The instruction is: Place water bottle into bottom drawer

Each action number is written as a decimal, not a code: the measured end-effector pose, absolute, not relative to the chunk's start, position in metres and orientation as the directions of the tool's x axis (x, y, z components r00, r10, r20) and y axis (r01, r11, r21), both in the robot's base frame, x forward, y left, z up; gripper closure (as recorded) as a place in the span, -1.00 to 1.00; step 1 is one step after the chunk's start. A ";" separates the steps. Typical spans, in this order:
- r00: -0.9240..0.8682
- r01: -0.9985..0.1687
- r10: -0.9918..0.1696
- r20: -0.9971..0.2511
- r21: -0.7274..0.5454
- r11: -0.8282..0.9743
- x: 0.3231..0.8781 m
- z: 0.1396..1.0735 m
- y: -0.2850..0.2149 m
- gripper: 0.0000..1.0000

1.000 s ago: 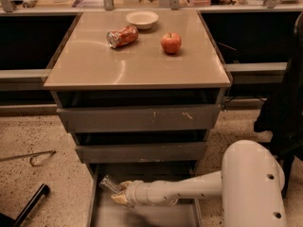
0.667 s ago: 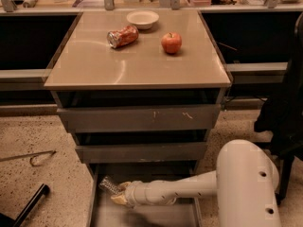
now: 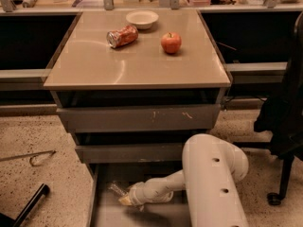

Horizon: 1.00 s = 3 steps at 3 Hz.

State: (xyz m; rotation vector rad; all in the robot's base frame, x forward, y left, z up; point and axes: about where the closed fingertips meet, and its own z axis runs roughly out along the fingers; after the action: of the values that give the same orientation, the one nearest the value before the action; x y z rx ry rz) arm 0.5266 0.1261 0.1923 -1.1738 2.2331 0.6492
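Note:
The bottom drawer [image 3: 102, 215] is pulled open below the two other grey drawers, and its flat grey floor shows. My gripper [image 3: 126, 199] is low inside it at the left, at the end of the white arm [image 3: 213, 174]. It is shut on the water bottle [image 3: 115, 189]. Only the bottle's clear end shows, sticking out up and to the left of the gripper. The rest of the bottle is hidden by the gripper.
On the cabinet top lie a crushed red soda can [image 3: 122, 36], a red apple [image 3: 171, 42] and a white bowl [image 3: 142, 18]. A dark chair [image 3: 283, 122] stands at the right. A black bar [image 3: 29, 205] and a metal hook [image 3: 33, 158] lie on the floor at the left.
The arm's big white link has swung to the left and fills more of the lower view. The gripper with the bottle has moved lower in the drawer.

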 end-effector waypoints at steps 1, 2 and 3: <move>-0.505 -0.842 -0.623 -0.597 0.184 0.507 0.524 0.156 0.123 1.00; -0.505 -0.843 -0.626 -0.595 0.183 0.507 0.524 0.154 0.123 0.63; -0.505 -0.843 -0.626 -0.595 0.183 0.507 0.524 0.154 0.123 0.16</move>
State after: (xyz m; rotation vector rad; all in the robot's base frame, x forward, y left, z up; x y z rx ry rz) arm 0.5242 0.1230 0.1540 -1.2058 2.2950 0.6374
